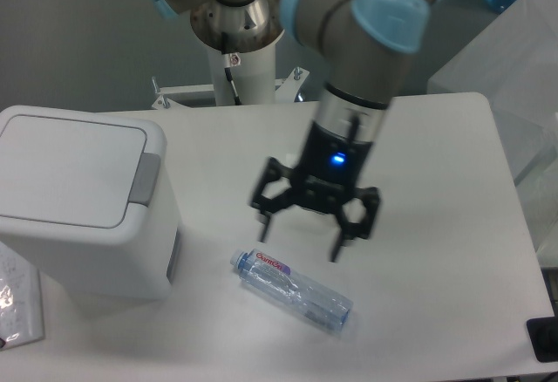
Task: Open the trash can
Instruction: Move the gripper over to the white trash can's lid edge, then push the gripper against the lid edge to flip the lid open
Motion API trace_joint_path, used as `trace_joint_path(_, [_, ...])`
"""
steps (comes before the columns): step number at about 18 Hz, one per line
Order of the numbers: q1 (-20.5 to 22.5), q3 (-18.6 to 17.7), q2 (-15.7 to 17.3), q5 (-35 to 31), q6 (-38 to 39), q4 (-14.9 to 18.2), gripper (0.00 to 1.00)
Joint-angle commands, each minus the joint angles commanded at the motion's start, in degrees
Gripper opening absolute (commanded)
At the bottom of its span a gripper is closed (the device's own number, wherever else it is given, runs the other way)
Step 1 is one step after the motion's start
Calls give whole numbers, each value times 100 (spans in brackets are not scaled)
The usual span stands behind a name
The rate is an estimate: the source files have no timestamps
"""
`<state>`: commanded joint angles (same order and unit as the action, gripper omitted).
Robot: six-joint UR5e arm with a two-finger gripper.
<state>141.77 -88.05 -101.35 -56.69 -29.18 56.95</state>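
Trash can point(83, 203) at the left end of the white counter point(436, 295), lid down flat and flush with the body. Grey latch tab point(145, 178) sits at the lid's right edge, facing the middle of the counter. Body is white, boxy, rounded at the corners; its left side runs to the frame edge.

Hand point(301, 238) hangs above the counter's middle, well apart from the trash can and to its right. Fingers spread wide, pointing down, nothing between them. A blue light glows on the wrist just above the fingers. Left fingertip point(261, 234) is well above the cap end of a bottle and does not touch it.

Clear plastic water bottle point(292, 291) lies on its side below the hand, blue cap toward the trash can, red-and-blue label near the neck, body crumpled and running down to the right. It lies near the trash can's lower right corner but apart from it.

Arm comes in from the upper right, grey tube with pale blue joint caps, and crosses in front of a white pedestal point(240, 72) bolted at the counter's far edge. A second grey and blue joint shows at the top left of that pedestal.

Clear plastic packet point(19, 303) at the bottom left corner, partly tucked beside the trash can's base. Small dark object point(542, 340) at the lower right edge, cut off by the frame.
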Motion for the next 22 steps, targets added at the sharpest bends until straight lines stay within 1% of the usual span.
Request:
trace_joint_path(3, [-26, -431, 326, 35, 18, -44, 100])
trace_joint_path(4, [-61, -458, 405, 43, 27, -53, 100])
trace_joint_path(7, [-219, -476, 458, 44, 53, -44, 100])
trace_joint_path(10, [-369, -511, 485, 26, 298, -62, 100])
trace_joint_path(13, [-457, -529, 502, 0, 317, -62, 100])
trace_joint_path(15, [-536, -686, 581, -9, 282, -70, 100])
trace_joint_path(20, [-554, -749, 608, -9, 282, -79, 100])
trace_joint_path(22, [-554, -836, 608, -9, 273, -88, 100])
